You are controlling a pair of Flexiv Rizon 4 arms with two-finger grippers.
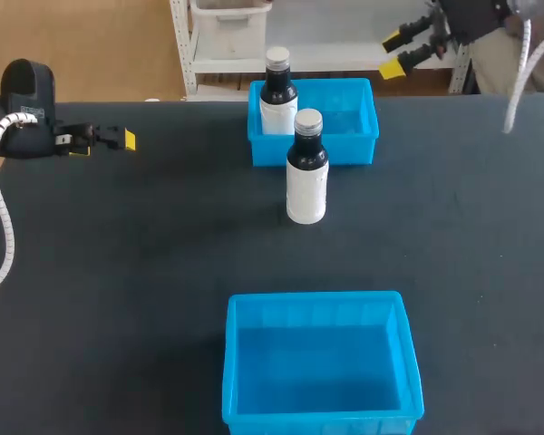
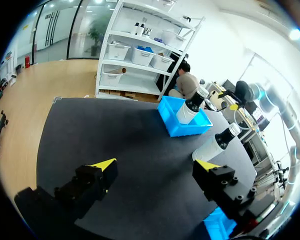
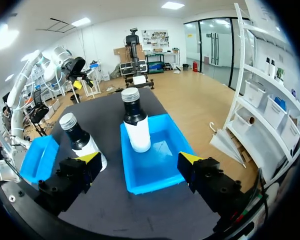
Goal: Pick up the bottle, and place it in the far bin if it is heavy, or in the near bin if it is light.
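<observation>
A dark bottle with a white label and silver cap (image 1: 306,168) stands upright on the black table, just in front of the far blue bin (image 1: 363,145). A second bottle of the same kind (image 1: 277,95) stands inside that bin at its left end. The near blue bin (image 1: 317,299) holds nothing. My left gripper (image 1: 118,139) hovers at the table's far left, open and empty (image 2: 155,167), with the table bottle (image 2: 212,146) ahead of it. Open and empty too, my right gripper (image 1: 393,54) hangs above and to the right of the far bin (image 3: 155,160), facing both bottles (image 3: 136,125) (image 3: 82,142).
The black tabletop (image 1: 118,272) lies bare to the left and right of the bins. The near bin (image 3: 37,157) shows to the left of the standing bottle in the right wrist view.
</observation>
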